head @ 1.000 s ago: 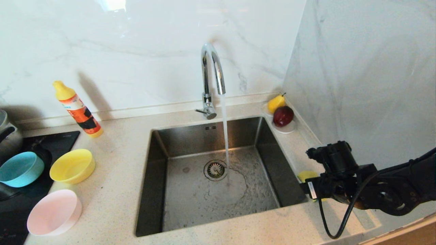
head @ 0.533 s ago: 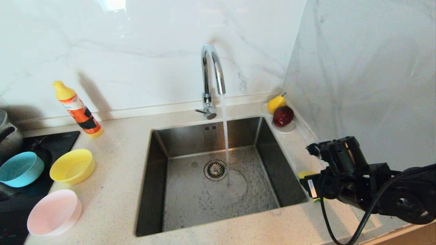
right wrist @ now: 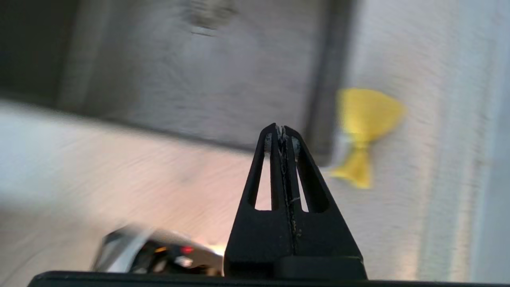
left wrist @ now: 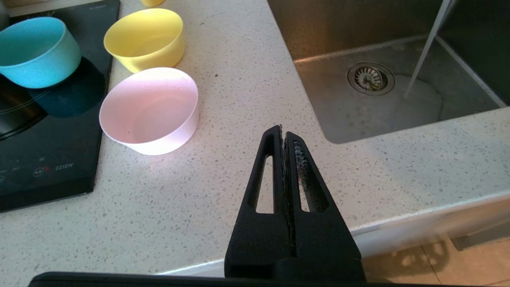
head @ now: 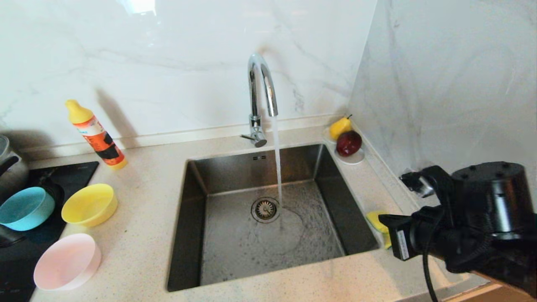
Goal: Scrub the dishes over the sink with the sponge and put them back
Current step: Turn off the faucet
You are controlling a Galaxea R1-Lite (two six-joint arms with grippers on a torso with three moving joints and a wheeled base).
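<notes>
The yellow sponge (head: 375, 221) lies on the counter just right of the sink (head: 235, 167), pinched in at its middle (right wrist: 364, 119). My right gripper (right wrist: 281, 128) is shut with nothing in it, hovering over the counter by the sink's near right corner, apart from the sponge. In the head view my right arm (head: 474, 218) hides its fingers. The yellow bowl (head: 89, 204), light blue bowl (head: 26, 208) and pink bowl (head: 66, 261) stand left of the sink. My left gripper (left wrist: 283, 133) is shut and empty, parked over the counter's front edge, near the pink bowl (left wrist: 149, 107).
The faucet (head: 262, 88) runs water into the sink beside the drain (head: 265, 208). An orange detergent bottle (head: 95, 135) stands at the back left. A saucer with a pear and an apple (head: 347, 144) sits at the back right. A black cooktop (head: 63, 172) and a steel pot (head: 10, 167) are far left.
My right gripper went from open to shut. The right arm drew back from the sponge toward the near right, leaving the sponge on the counter. The left arm stayed still.
</notes>
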